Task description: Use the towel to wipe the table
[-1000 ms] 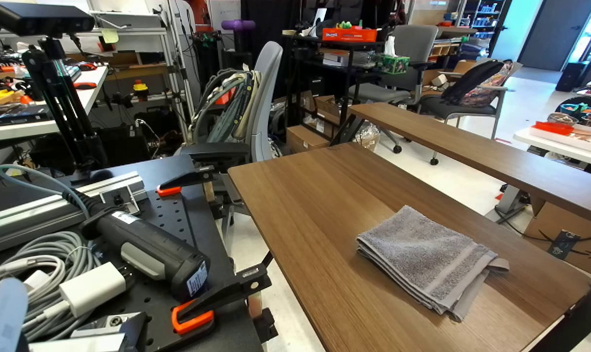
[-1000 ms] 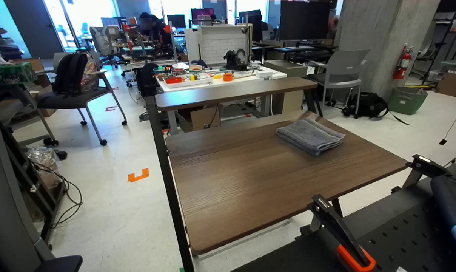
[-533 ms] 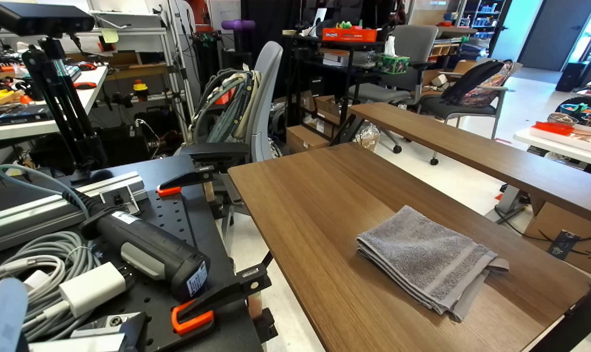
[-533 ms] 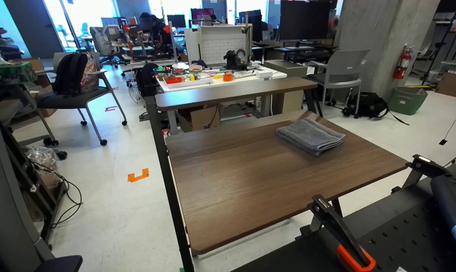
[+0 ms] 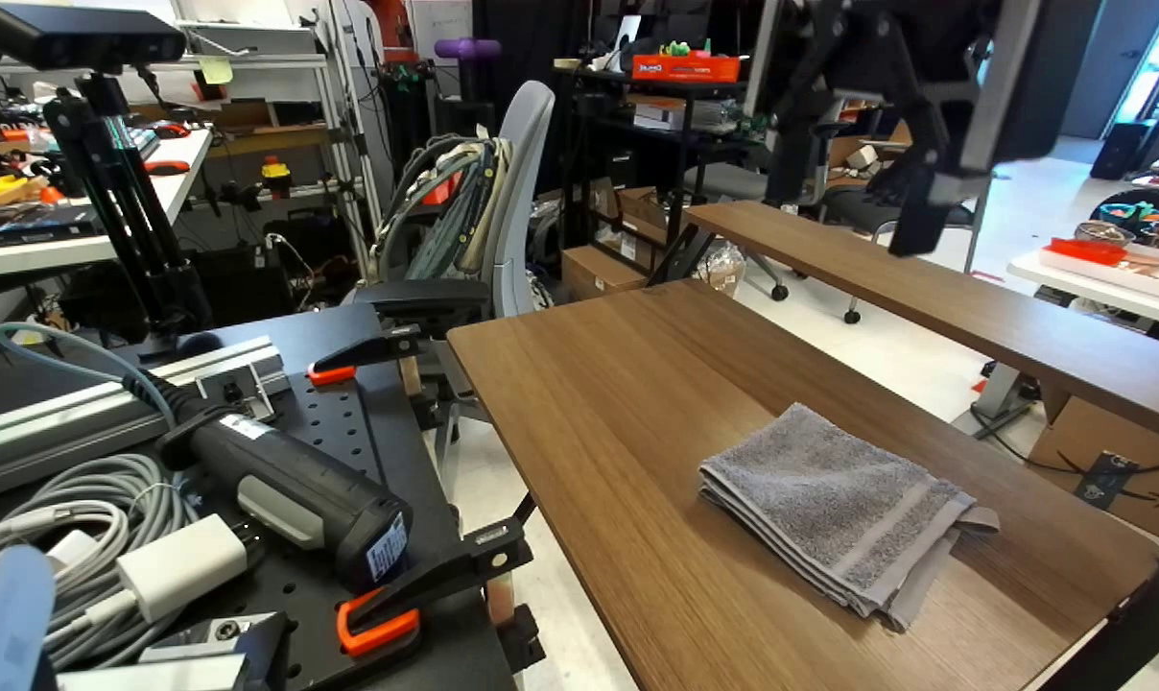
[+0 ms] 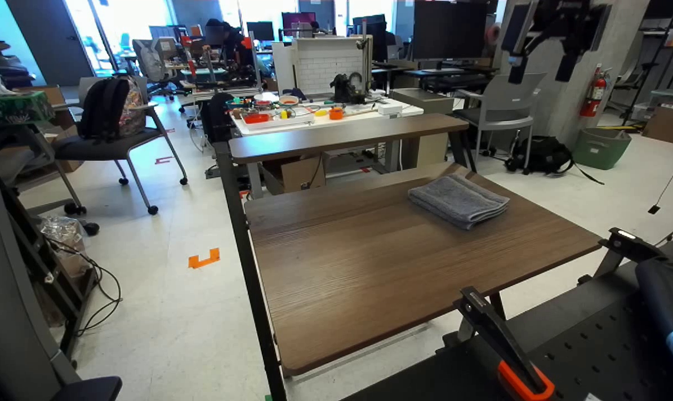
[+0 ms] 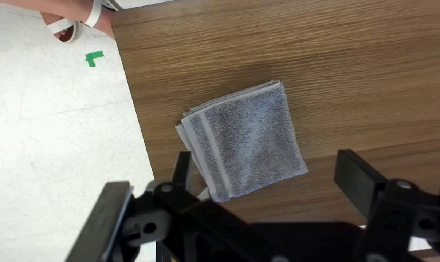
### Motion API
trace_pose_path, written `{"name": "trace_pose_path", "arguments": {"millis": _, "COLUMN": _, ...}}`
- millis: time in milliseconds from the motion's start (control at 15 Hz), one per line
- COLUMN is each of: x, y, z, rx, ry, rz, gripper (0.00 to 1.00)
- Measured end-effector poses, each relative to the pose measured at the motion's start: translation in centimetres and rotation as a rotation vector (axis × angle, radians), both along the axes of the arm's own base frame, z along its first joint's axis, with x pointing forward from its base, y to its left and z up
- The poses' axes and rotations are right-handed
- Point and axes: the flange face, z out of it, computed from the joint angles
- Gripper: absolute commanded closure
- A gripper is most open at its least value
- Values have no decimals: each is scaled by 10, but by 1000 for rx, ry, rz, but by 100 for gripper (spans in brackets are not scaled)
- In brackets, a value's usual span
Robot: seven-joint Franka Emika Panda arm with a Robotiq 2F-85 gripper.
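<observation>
Grey towel [image 7: 251, 143] lies folded on the table [image 6: 347, 267]; above the towel, the gripper [image 6: 540, 77] stands wide, empty. Reaching seems the step in hand; descent and a pinch should follow.

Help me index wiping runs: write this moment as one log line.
claw: open, empty | folded grey towel: lying on wood-grain table, apart from claw | wiping: not underway

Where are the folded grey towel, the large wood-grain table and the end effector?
Folded grey towel [image 7: 251, 142]: wrist view, middle of its top layer.
Large wood-grain table [image 6: 359, 267]: in an exterior view, bare part of the tabletop.
End effector [image 6: 541, 72]: in an exterior view, midway between its fingertips.
</observation>
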Motion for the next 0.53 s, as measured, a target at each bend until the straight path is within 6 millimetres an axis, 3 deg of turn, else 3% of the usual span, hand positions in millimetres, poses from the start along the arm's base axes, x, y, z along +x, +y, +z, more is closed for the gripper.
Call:
{"name": "trace_pose_path", "arguments": {"millis": 267, "x": 47, "y": -13, "z": -62, "rx": -23, "ry": 57, "rz": -13, "gripper": 0}}
{"name": "trace_pose_path", "arguments": {"millis": 533, "x": 78, "y": -17, "z": -128, "rx": -48, "ry": 112, "rz": -2, "gripper": 0}}
